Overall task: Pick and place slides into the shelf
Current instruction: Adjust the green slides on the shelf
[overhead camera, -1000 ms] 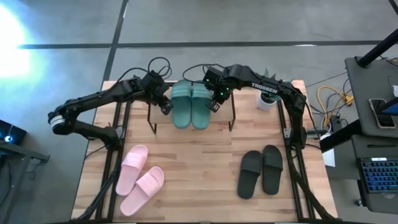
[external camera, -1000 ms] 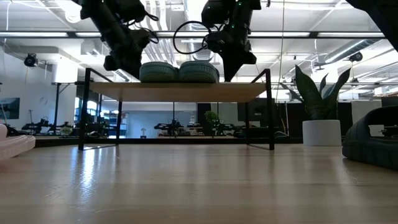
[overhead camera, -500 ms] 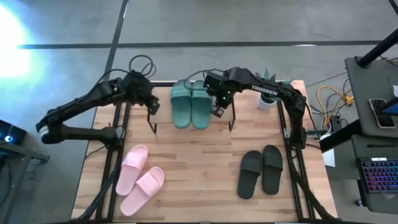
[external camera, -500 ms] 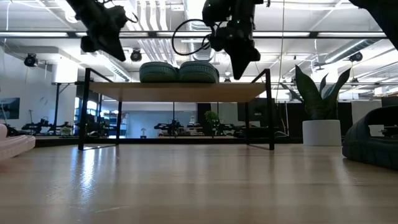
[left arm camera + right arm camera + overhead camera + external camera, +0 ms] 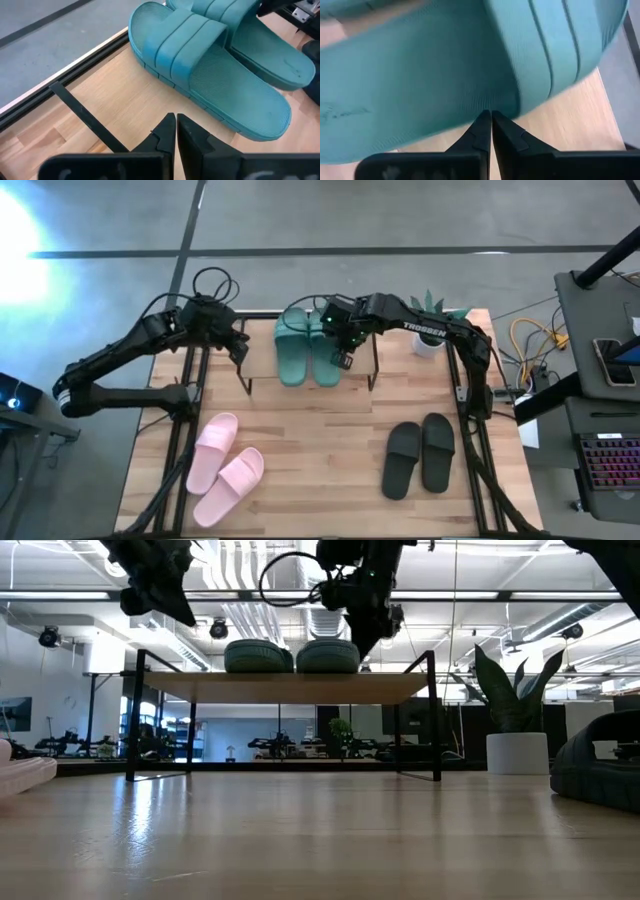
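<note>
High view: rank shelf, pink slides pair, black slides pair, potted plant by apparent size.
1. Shelf, largest by footprint.
2. Pink slides and black slides: look alike, so no ranking between them.
3. Potted plant, smallest, partly hidden by the right arm.

One slide pair (image 5: 307,350) atop the shelf (image 5: 362,385), two pairs (image 5: 228,468) (image 5: 419,455) on table (image 5: 320,450) before it.

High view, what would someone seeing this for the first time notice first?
The teal slides stand out, sitting side by side on the shelf at the table's far edge. The right gripper is shut and poised right over the pair, while the left gripper, also shut, hangs off the shelf's left end. Nearer the front, the pink slides lie at the left and the black slides at the right.
</note>
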Tool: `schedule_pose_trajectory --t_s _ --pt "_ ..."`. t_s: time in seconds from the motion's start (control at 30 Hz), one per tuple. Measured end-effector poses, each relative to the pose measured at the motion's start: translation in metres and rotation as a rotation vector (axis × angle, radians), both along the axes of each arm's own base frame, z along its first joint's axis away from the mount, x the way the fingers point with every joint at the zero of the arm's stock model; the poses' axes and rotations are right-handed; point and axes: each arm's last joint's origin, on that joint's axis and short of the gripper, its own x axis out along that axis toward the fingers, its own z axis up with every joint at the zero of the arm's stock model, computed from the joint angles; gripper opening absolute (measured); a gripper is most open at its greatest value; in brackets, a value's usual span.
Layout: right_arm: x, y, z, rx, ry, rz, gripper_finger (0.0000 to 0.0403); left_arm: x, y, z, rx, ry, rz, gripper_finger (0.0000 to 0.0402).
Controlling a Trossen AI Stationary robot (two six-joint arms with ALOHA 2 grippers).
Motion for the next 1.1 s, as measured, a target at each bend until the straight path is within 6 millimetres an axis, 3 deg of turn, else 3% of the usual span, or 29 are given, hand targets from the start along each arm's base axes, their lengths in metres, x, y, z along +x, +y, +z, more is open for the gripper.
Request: schedule_pose_trajectory --t_s 0.3,0.7,1.1 --pt "-0.011 0.0 -0.003 0.001 0.121 0.027 0.0008 -0.002 -0.001 0.0 -0.002 0.003 -0.001 0.0002" --pt "0.006 -0.016 -0.029 -0.035 0.154 0.081 0.0008 0.011 0.007 -0.012 -0.046 0.081 -0.003 0.0002" --pt "0.011 -0.014 -0.015 -0.055 0.089 0.089 0.0008 0.018 0.011 -0.017 -0.056 0.11 -0.008 0.0002"
